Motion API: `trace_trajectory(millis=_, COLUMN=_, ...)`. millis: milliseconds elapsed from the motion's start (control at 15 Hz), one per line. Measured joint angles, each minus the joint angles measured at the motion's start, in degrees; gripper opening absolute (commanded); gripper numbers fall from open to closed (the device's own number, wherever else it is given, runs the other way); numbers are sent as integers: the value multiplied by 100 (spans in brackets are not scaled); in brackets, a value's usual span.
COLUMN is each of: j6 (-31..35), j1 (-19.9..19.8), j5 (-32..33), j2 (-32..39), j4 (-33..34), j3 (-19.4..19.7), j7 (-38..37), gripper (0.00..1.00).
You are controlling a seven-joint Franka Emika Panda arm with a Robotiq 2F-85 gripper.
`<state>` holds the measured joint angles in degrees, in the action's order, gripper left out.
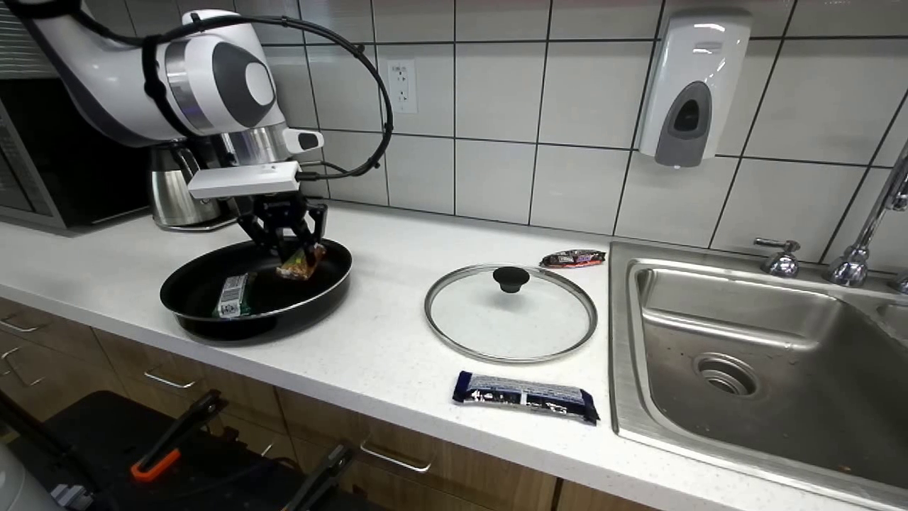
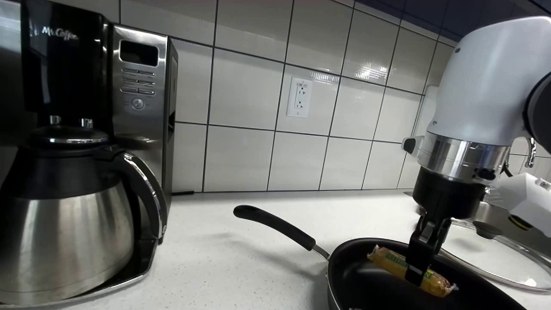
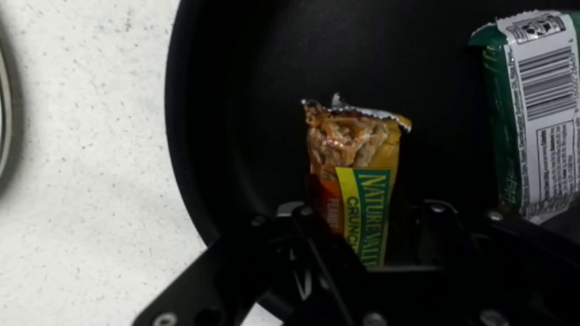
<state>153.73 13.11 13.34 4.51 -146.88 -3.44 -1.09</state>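
Pinching gripper (image 1: 296,253): is standing partway open, clasping the Nature Valley bar (image 3: 355,181) across its width.
Bar: is tilting within the pan (image 1: 284,324) (resting or suspended: can't tell), grip sitting near mid-length, probably for balance.
Green packet (image 3: 534,117): is lying in the pan, beside the bar.
Glass lid (image 1: 511,312): is resting off the pan, apparently leaving it reachable from above.

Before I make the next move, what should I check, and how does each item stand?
1. Grip: ok, the gripper appears closed on the granola bar.
2. Granola bar over the pan: ok, inside its outline in both exterior views.
3. Granola bar free of the pan's floor: cannot tell, contact is hidden.
4. Green-wrapped bar apart from the granola bar: ok.
5. Lid apart from the pan: ok, lying on the counter.
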Motion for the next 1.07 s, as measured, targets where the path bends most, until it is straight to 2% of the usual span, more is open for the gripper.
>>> trace_trajectory(millis=467, j6=-135, j1=-178, j5=-152, j2=112, j4=-8, j3=-33, j7=314, gripper=16)
trace_trajectory(millis=533, j6=-135, j1=-178, j5=-208, j2=135, j4=-8, j3=-53, j7=375, gripper=66)
trace_trajectory(millis=600, j6=-135, j1=-178, j5=-247, j2=159, j4=-8, j3=-68, j7=423, gripper=67)
trace_trajectory(millis=933, j6=-178, j1=-180, j5=-256, j2=183, j4=7, j3=-77, j7=444, gripper=99)
trace_trajectory(millis=1067, j6=-151, j1=-202, j5=-257, j2=171, j4=55, j3=-68, j7=355, gripper=100)
